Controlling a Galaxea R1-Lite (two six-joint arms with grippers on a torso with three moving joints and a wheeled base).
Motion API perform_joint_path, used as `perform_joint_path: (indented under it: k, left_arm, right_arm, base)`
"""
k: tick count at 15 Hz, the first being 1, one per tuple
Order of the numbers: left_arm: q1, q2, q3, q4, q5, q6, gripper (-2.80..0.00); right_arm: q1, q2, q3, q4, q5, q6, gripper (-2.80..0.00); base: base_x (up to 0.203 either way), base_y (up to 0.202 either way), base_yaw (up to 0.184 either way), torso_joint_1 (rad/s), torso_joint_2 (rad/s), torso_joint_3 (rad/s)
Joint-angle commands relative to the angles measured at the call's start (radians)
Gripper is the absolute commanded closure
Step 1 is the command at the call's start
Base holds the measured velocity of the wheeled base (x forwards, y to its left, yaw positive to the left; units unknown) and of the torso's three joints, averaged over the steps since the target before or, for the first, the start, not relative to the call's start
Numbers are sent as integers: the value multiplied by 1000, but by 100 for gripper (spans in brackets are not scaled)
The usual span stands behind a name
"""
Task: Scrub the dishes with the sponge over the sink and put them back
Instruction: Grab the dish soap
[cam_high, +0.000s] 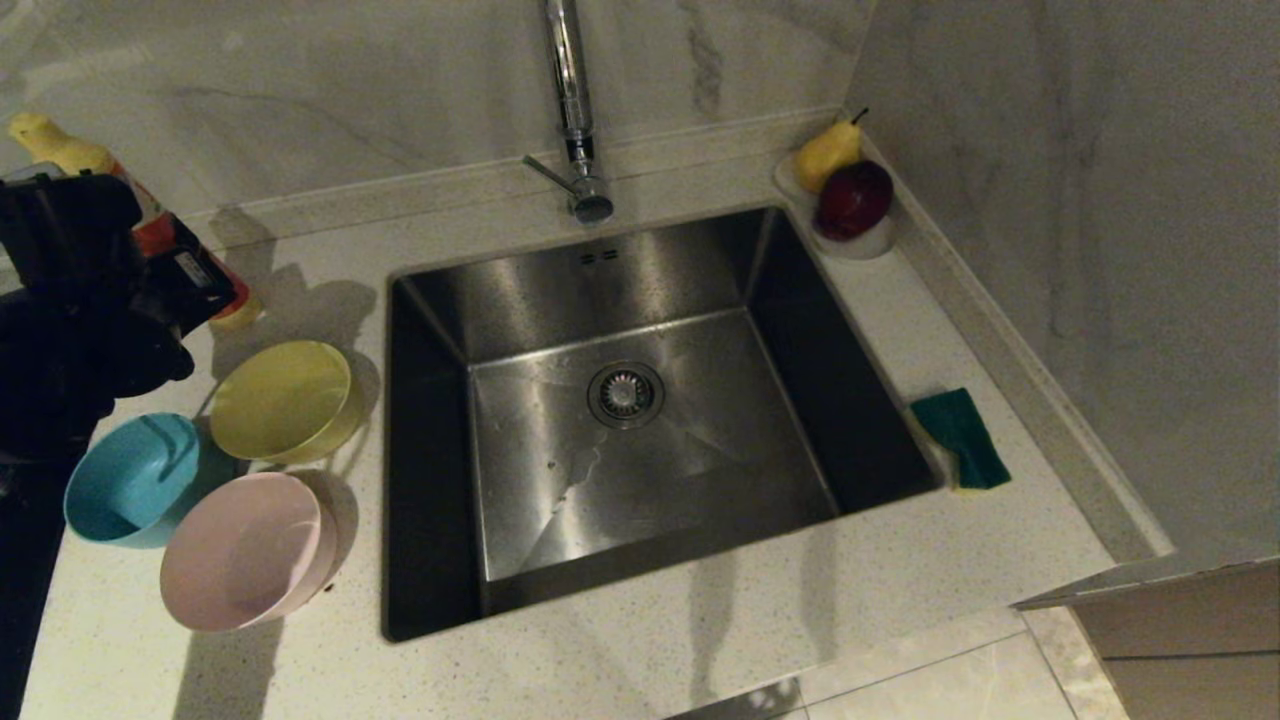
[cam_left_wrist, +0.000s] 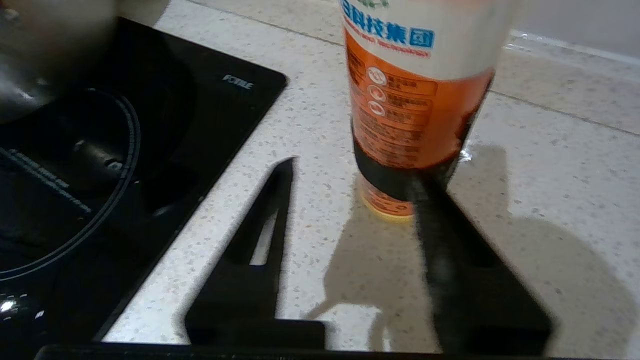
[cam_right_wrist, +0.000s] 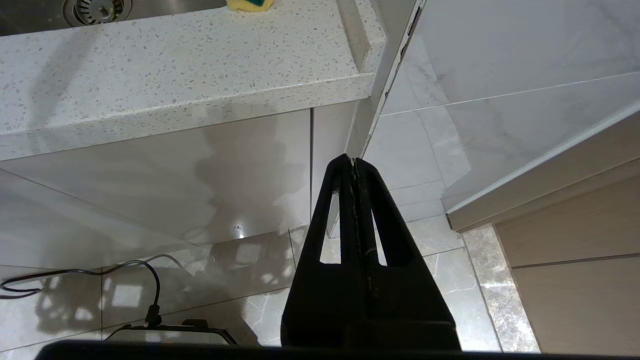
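Below the left pincer: yellow bowl, blue bowl, pink bowl; sponge far across the sink. Between its parted fingers, only a bottle ahead. Right pincer pressed shut below the desk. Reaching stage; next probably lowering onto a bowl rim.

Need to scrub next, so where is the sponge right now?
In the head view the sponge lies green face up on the counter at the sink's right rim, near the wall, below the fruit dish.
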Motion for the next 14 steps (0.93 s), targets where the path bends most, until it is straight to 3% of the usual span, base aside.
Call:
perform_joint_path:
  k: [1, 6, 11, 14]
  left_arm:
    - [1, -1, 44, -88, -41, 7, -280]
    - [1, 20, 82, -170, -126, 13, -280]
    - [2, 124, 35, -312, -135, 12, -280]
    - [4, 172, -23, -334, -138, 17, -280]
  right_arm:
    - [0, 0, 0, 0, 1, -1, 0]
    - [0, 0, 0, 0, 1, -1, 0]
    - [0, 0, 0, 0, 1, -1, 0]
    - [0, 0, 0, 0, 1, -1, 0]
  base:
    - [0, 0, 0, 0, 0, 0]
    - [0, 0, 0, 0, 0, 0]
    - [0, 0, 0, 0, 0, 0]
    - [0, 0, 0, 0, 0, 0]
